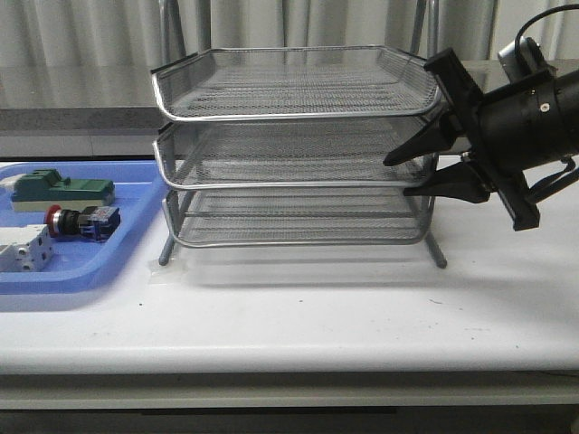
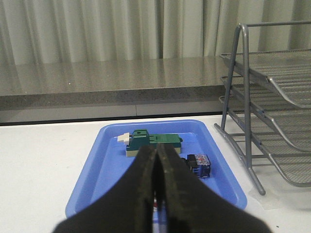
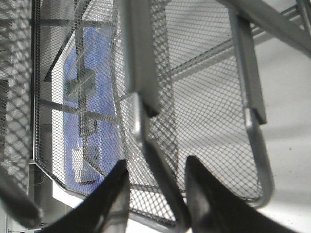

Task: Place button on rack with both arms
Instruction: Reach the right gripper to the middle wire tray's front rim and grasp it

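rack (image 1: 294, 145) right side: blocked by right gripper (image 1: 418, 174); front apparently open

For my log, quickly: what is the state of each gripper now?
Left gripper: closed, holding nothing visible.
Right gripper: open, fingers around the rim of the rack's middle tray.

A white desk (image 1: 298, 316) fills the view from 3 to 9 o'clock, a grey speckled ledge (image 2: 97, 80) runs along behind it, and pale pleated curtains (image 2: 97, 29) hang across 12 o'clock, all under soft, even light.
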`<state>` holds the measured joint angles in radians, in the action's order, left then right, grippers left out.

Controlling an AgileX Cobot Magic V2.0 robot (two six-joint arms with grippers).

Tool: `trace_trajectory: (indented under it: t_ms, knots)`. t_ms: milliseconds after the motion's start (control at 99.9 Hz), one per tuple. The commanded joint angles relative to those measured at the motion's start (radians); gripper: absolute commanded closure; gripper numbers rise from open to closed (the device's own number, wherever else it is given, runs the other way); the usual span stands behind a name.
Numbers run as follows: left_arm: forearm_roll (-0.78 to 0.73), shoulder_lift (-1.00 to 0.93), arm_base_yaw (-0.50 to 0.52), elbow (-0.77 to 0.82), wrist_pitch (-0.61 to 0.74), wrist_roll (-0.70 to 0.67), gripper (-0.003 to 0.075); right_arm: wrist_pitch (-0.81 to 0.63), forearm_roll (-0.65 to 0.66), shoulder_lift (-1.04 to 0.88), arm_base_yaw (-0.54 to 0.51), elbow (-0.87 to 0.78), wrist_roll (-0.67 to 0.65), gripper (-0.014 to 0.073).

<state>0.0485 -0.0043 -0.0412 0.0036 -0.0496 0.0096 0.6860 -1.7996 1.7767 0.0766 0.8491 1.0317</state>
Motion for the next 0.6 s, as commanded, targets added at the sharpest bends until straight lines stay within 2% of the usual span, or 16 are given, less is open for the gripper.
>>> trace_trajectory:
  t_ms: [0,110,200,591]
  knots:
    - [0.000,-0.031,-0.007,0.033,0.071,0.000,0.0741,0.068,-0.073,-0.040,0.002,0.026,0.014,0.0409]
    - [0.000,-0.031,-0.007,0.033,0.071,0.000,0.0741,0.071,-0.073,-0.040,0.002,0.026,0.014,0.0566]
    - [0.000,-0.031,-0.007,0.033,0.071,0.000,0.0741,0.073,-0.065,-0.040,0.002,0.025,0.014,0.0629]
    - [0.000,-0.031,-0.007,0.033,0.071,0.000,0.0741,0.106,0.052,-0.057,0.002,-0.062,0.015,0.0632]
